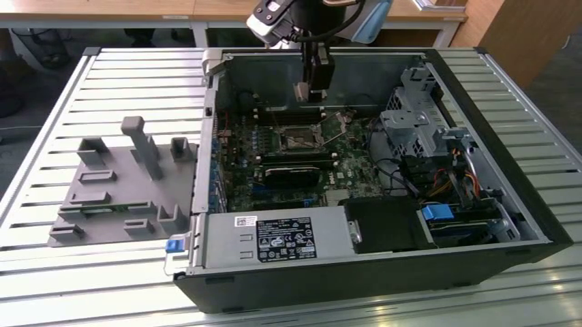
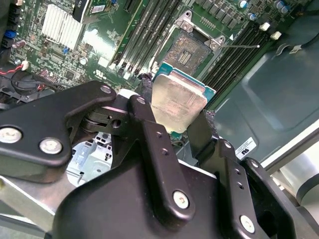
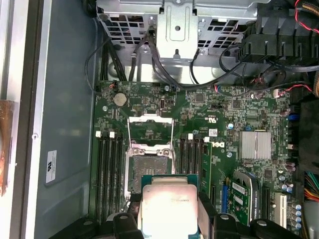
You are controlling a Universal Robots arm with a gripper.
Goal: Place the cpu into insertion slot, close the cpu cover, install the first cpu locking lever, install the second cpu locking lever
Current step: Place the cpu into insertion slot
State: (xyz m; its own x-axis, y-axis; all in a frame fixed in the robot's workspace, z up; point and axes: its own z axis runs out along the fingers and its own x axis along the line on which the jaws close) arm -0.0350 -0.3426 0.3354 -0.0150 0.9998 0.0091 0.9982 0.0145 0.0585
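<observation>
Fingers (image 2: 149, 134) of the gripper (image 2: 177, 117) are clamped on opposite edges of the cpu (image 2: 178, 99), whose pale metal face shows in both wrist views (image 3: 169, 206). The chip is held in the air, clear of the green board, and short of the insertion slot (image 2: 192, 52), which lies bare with its dark contact field showing. The cpu cover (image 3: 130, 130) is swung open and stands on the far side of the slot (image 3: 148, 172) from the chip. A thin wire lever (image 2: 241, 46) sticks out beside the socket. In the exterior view the gripper (image 1: 314, 92) hangs inside the open computer case (image 1: 536, 225) at about twelve o'clock from the slot (image 1: 298, 138). A black card (image 1: 291, 176) lies at the slot's six o'clock, and a grey fixture (image 1: 118, 197) sits outside the case at nine o'clock on the slatted table (image 1: 54, 272).
</observation>
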